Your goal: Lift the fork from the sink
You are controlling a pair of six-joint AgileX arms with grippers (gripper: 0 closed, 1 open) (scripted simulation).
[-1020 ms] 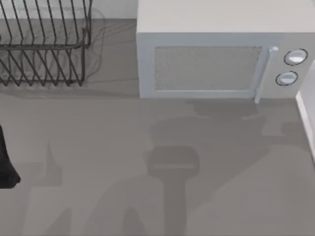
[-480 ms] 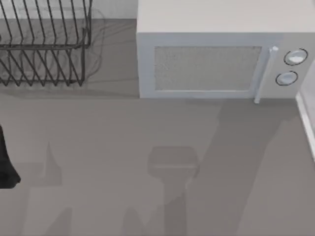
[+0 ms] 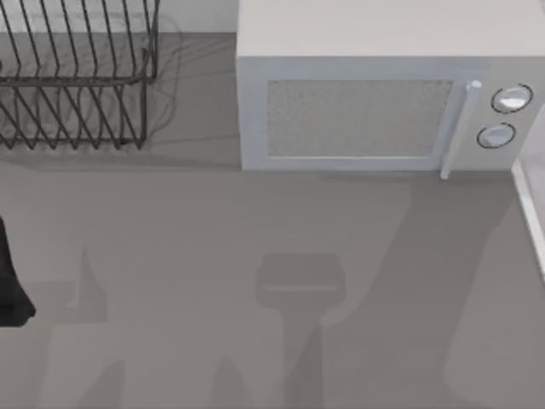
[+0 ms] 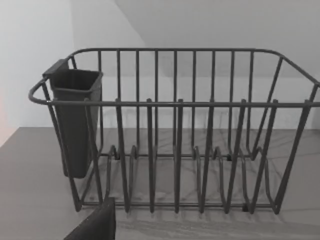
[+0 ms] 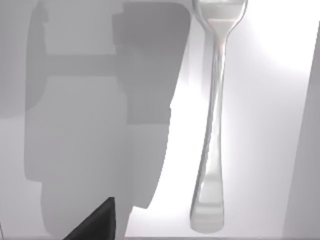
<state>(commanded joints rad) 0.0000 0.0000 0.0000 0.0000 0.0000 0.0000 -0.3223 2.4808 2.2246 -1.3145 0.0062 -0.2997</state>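
Though end effector state untellable: fork (image 5: 212,120) flat on pale sink floor (image 5: 265,100), handle toward 6 o'clock, bare floor alongside.

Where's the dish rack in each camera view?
Top view: dish rack at upper left, left of the microwave.
Left wrist view: dish rack straight ahead, dark cutlery cup on one end.
Right wrist view: faces the fork instead.
Shared landmark: grey counter under the rack.

A boxy white microwave (image 3: 375,102) stands at twelve o'clock on the grey tabletop (image 3: 196,239); a dark wire dish rack (image 3: 72,77) at ten.
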